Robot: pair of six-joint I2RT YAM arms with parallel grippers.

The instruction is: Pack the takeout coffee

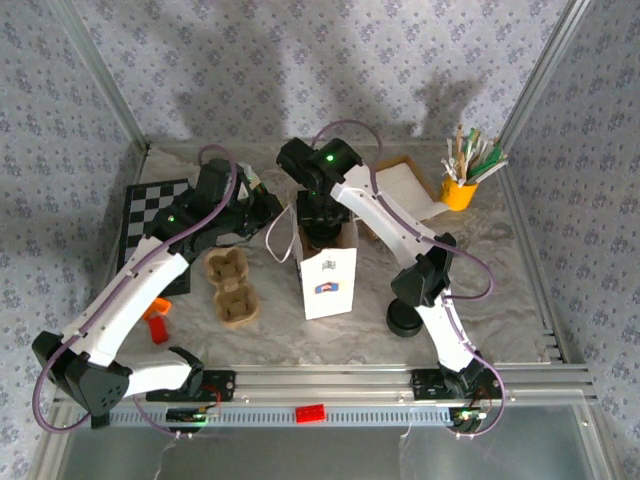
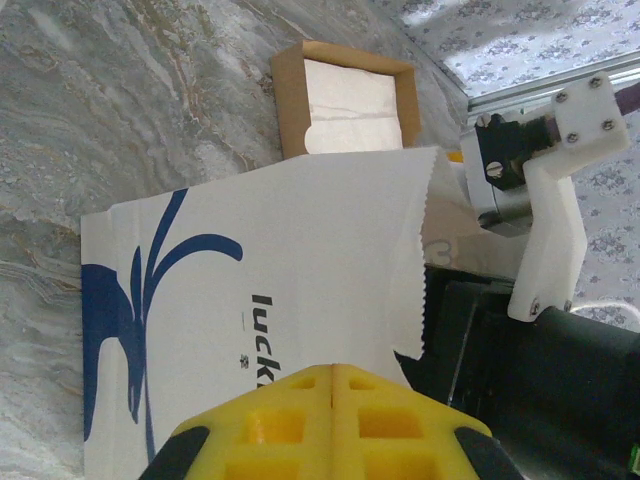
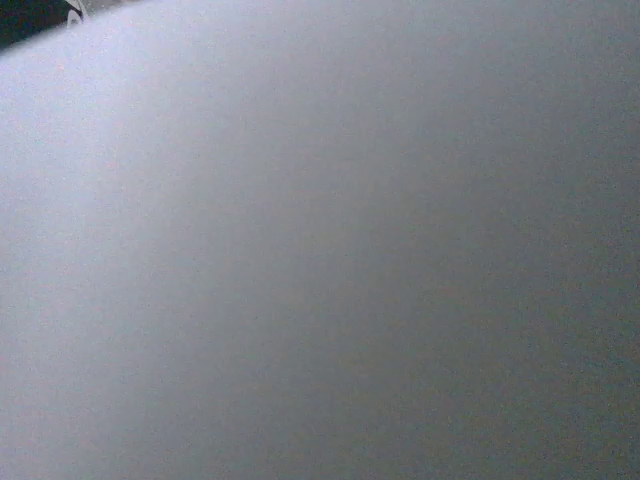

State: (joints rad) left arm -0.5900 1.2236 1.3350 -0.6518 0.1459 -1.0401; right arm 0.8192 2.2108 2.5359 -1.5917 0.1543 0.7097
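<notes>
The chessboard (image 1: 150,222) lies against the left wall, with an orange piece (image 1: 157,322) just in front of it. The left arm (image 1: 140,290) crosses over both. Next comes the brown pulp tray (image 1: 230,287), flat on the marbled table (image 1: 520,290) with both wells bare. There is free table between it and the front rail, where a red block (image 1: 310,412) sits.

The left gripper (image 2: 333,400) is at the left side of the white paper bag (image 1: 330,280). Its yellow fingers are pressed together with no gap, but I cannot tell whether paper is caught between them. The bag stands upright with its saw-toothed rim open. The side panel reads "luck", cut off, beside a dark blue plant motif. A small label on the front is too small to read.

The right arm (image 1: 390,215) reaches down into the bag's mouth. I cannot tell how the right gripper's fingers stand, as its wrist camera gives only a pale blur. They most likely hold the takeout coffee.

A napkin box (image 1: 405,185) stands behind the bag. Black lids (image 1: 404,320) lie to the bag's right, with open table beyond them. A yellow cup (image 1: 460,193) of sticks is in the far right corner.
</notes>
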